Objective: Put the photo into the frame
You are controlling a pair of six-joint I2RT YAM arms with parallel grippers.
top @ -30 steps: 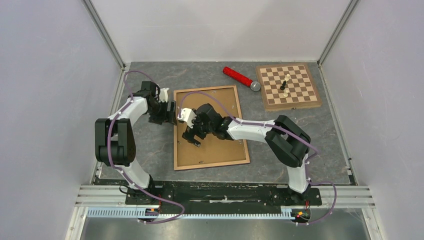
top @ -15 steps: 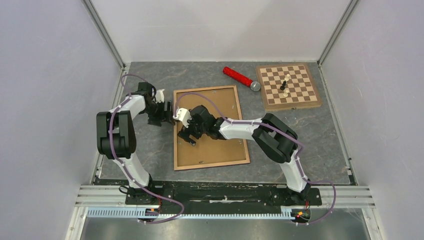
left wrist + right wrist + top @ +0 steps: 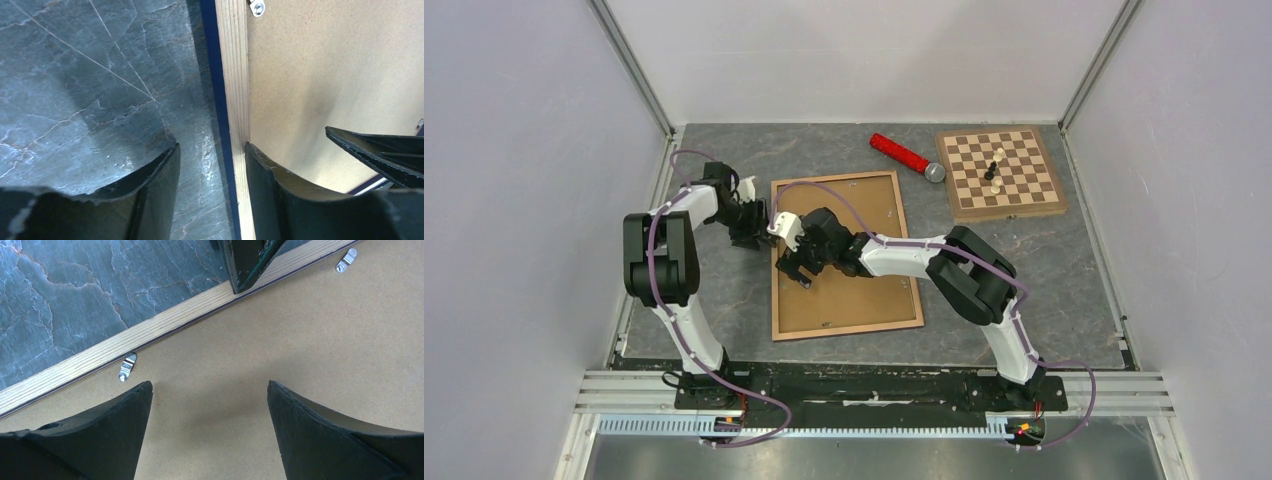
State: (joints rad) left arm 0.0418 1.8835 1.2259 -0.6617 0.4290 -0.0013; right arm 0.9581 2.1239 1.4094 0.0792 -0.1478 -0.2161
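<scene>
The frame (image 3: 849,327) lies face down on the grey table, light wood up, with a brown fibreboard panel (image 3: 864,295) and metal clips inside it. The photo is hidden. My left gripper (image 3: 762,222) is open and straddles the frame's left rail (image 3: 235,75). In the left wrist view the gripper (image 3: 211,146) has one finger on the table and the other against the rail's inner edge. My right gripper (image 3: 795,268) is open and empty just above the panel (image 3: 280,330). In the right wrist view it (image 3: 210,384) hangs close to a clip (image 3: 126,367).
A wooden chessboard (image 3: 1006,172) with three pieces stands at the back right. A red cylinder with a grey cap (image 3: 902,155) lies beside it. The two grippers are close together at the frame's left rail. Walls enclose the table.
My right gripper has moved slightly left over the panel toward the frame's left rail. My left gripper has shifted slightly back along that rail and its elbow has swung in.
</scene>
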